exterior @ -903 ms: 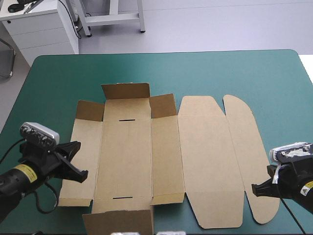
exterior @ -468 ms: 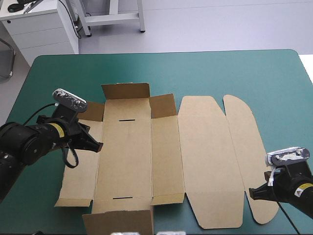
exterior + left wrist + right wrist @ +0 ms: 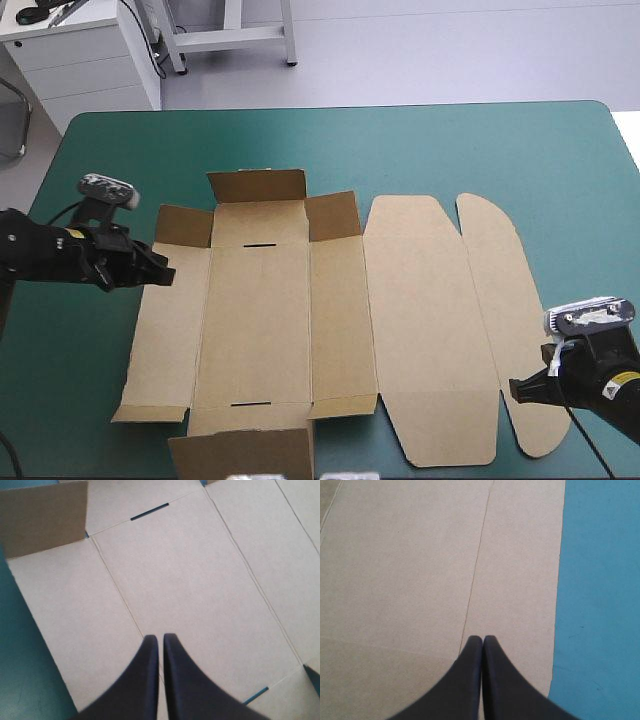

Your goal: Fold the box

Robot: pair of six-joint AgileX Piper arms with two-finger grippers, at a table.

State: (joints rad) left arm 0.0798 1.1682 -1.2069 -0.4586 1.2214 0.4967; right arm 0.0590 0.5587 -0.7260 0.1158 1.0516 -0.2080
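Working w/ the box spread nearly flat mid-table on the teal-green cover; only the far flap, the corner flaps beside it and the near flap standing up a bit, so prob. barely begun. Keeps the left gripper clenched to a point, holding nothing, at the outer edge of the leftmost panel, toward its far end and near a corner flap. From the wrist, aims across that panel at the crease bordering the base w/ its two slots. Not touching the board but hovering well above it. Prob. shut on purpose: a narrow tip suits nudging or pressing at an edge, not pinching. Holds the right gripper likewise pinched together, empty, over the near end of the rounded outer flap, w/ a fold line running straight ahead of the tips and bare cover just beside the board's edge. Sits well apart from the left one, i.e. one arm per end of the sheet, presumably to pin one side while raising a wall on the other. Next, likely needs to get under the leftmost panel's edge and tip it up; risks sliding the whole light sheet instead.
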